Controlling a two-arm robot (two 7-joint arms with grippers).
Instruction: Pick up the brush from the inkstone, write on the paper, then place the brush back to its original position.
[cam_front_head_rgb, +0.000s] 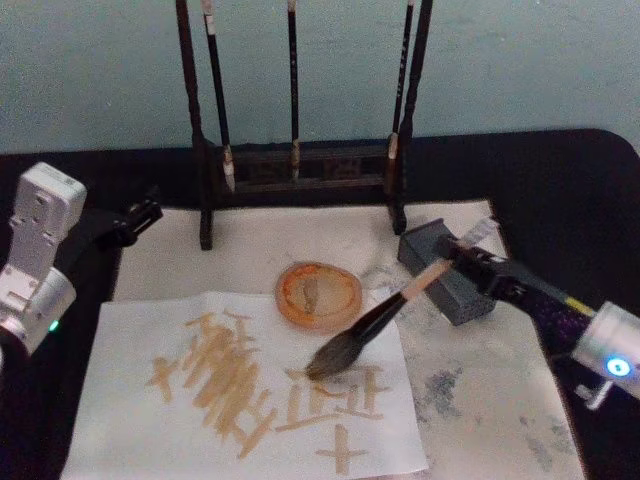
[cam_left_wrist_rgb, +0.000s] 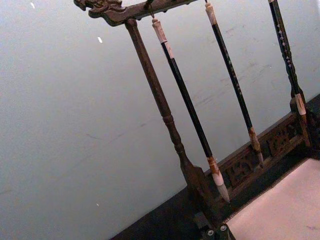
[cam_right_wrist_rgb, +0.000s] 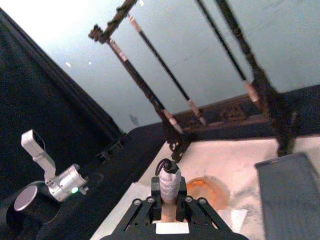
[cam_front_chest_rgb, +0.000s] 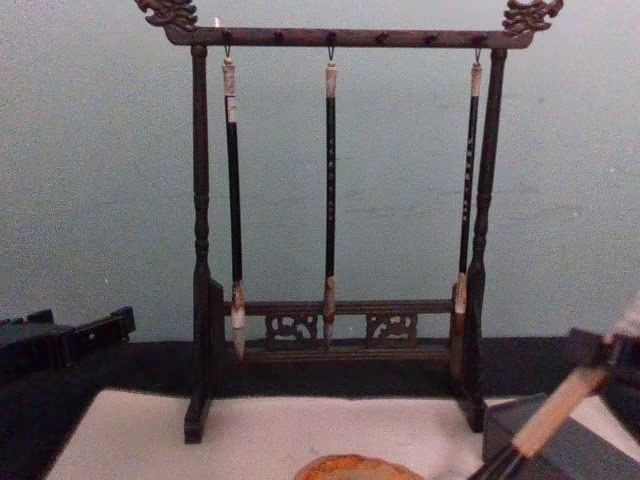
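The brush (cam_front_head_rgb: 378, 320) pairs a pale bare-wood handle with a glossy black neck and bushy hair bristles; the paper (cam_front_head_rgb: 130, 440) is matt and off-white. The rack (cam_front_chest_rgb: 200, 200) is dark carved wood, the grey block (cam_front_head_rgb: 462, 298) matt like stone.

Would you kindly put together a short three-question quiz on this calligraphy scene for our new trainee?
1. True or false: the right gripper holds the brush by its handle, bristles over the paper.
2. How many thin brushes hang from the rack? A two, B three, C five.
3. Short answer: which gripper sits idle, left of the rack?
Key: 1 true; 2 B; 3 the left gripper.
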